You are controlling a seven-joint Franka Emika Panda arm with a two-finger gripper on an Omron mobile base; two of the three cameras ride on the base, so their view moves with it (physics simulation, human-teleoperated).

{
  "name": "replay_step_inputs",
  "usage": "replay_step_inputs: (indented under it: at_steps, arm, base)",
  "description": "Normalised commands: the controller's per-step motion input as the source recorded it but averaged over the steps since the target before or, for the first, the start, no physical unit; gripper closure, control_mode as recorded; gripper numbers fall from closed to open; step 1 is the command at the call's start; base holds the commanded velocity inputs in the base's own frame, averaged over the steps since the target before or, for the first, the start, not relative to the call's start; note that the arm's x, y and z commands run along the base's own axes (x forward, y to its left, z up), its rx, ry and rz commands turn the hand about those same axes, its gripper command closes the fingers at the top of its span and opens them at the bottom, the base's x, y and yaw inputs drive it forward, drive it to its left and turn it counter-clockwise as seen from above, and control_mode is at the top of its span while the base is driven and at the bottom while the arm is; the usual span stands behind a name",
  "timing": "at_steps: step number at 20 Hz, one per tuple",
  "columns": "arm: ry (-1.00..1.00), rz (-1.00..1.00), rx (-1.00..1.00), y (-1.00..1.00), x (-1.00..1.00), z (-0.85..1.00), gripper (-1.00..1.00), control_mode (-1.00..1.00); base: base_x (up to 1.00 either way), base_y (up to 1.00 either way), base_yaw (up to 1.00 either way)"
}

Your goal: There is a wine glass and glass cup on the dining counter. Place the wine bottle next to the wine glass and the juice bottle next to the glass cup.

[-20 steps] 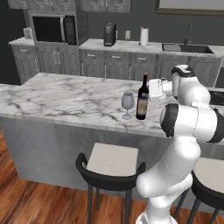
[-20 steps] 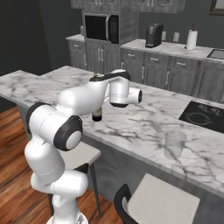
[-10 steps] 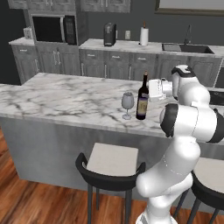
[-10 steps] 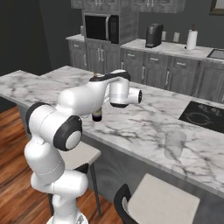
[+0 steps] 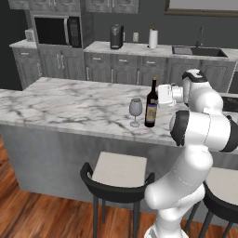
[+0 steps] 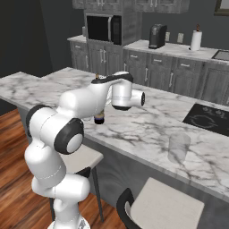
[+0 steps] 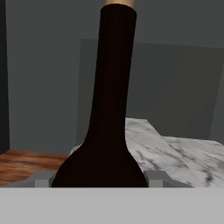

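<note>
Wine bottle: you have the wine bottle [image 5: 150, 103] standing upright on the dining counter [image 5: 69, 104], toward its near edge; dark body, thin neck, pale tan label facing the stools. In the hand view its shoulder and neck [image 7: 109, 113] rise straight up the middle.
Gripper: your gripper [image 5: 159, 96] sits level at the bottle's upper body, coming in from the arm's side. In the hand view the bottle's shoulder lies between the two finger tips [image 7: 41, 180], reaching out to both, so you are grasping the wine bottle.
Wine glass: the wine glass [image 5: 135, 110] stands upright just beside the bottle, on the side away from your arm; I cannot tell you whether the two touch. The glass is shorter than the bottle.
Glass cup: the glass cup [image 6: 178, 147] stands alone on the marble near the counter's front edge, well apart from the bottle [image 6: 99, 117], whose base peeks out under your forearm in the right base view.
Stools: one stool [image 5: 117, 174] with a pale seat and a dark low back stands in front of the counter, below the glass and bottle.
Back wall: a microwave [image 5: 56, 30], a coffee machine [image 5: 116, 36] and a paper towel roll [image 5: 152, 38] line the far counter.
</note>
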Motion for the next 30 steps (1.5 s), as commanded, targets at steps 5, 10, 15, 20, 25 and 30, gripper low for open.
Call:
replay_step_inputs:
  at_steps: [5, 10, 15, 20, 25, 30]
  arm:
    - [0.0, 0.0, 0.0, -0.05, -0.04, -0.1, -1.0, -1.0]
    - [0.0, 0.0, 0.0, -0.06, -0.04, 0.0, -1.0, -1.0]
    - [0.0, 0.0, 0.0, -0.02, -0.09, 0.0, -1.0, -1.0]
    - [0.0, 0.0, 0.0, -0.02, -0.12, 0.0, -1.0, -1.0]
    - [-0.03, 0.0, 0.0, -0.08, -0.21, 0.0, -1.0, -1.0]
    - [-0.03, 0.0, 0.0, -0.15, -0.19, 0.01, -1.0, -1.0]
  base:
    - [0.0, 0.0, 0.0]
    - [0.0, 0.0, 0.0]
    - [0.0, 0.0, 0.0]
    - [0.0, 0.0, 0.0]
    - [0.0, 0.0, 0.0]
    - [0.0, 0.0, 0.0]
